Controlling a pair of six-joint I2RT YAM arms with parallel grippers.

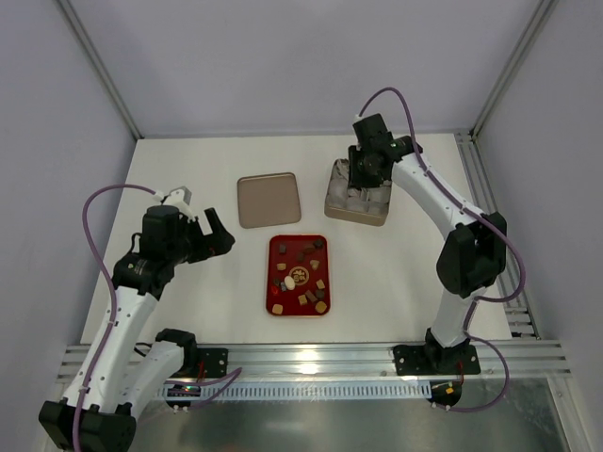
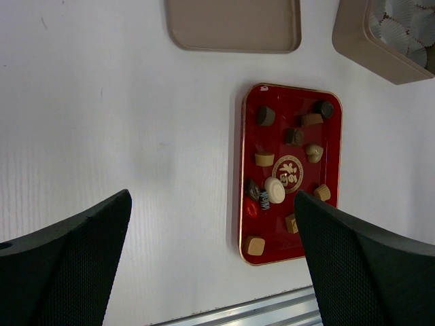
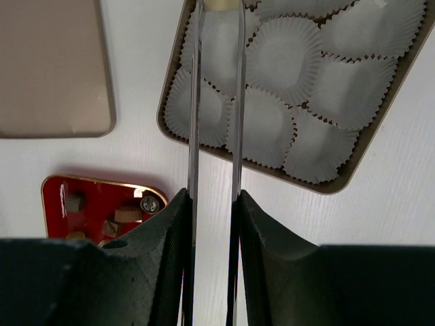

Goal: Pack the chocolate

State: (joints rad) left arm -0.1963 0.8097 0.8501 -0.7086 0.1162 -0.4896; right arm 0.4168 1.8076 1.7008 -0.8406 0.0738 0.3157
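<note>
The right tool point(image 3: 212, 197) is clenched on tweezers point(image 3: 194, 102). Its two pads press the thin metal blades from either side, and the blades run nearly parallel with a narrow gap between them. The blades reach out over the near-left corner of a tan box point(image 3: 340, 185) filled with white paper cups point(image 3: 292, 47). At the very top edge of the right wrist view a small tan piece point(image 3: 221, 3) sits between the blade tips; it is cut off there, so I cannot tell whether it is gripped or resting in a cup. From above, this tool point(image 1: 363, 169) hangs over the box point(image 1: 358, 215) at the far right of the bench point(image 1: 188, 179).

The left tool point(image 2: 212, 204) is released, its fingers point(image 2: 75, 251) spread wide and holding nothing. It hovers above bare bench just left of the red tray point(image 2: 285, 98), touching neither. In the top view it point(image 1: 219, 235) points towards the tray point(image 1: 275, 247).

The chocolate point(image 2: 274, 189) lies loose on the tray: dark, tan and one whitish piece, spread apart, one with a striped wrapper beside it. From above, the chocolate point(image 1: 300, 275) leaves most of the tray bare.

A flat tan lid point(image 1: 268, 200) lies beyond the tray, left of the box and apart from both.
</note>
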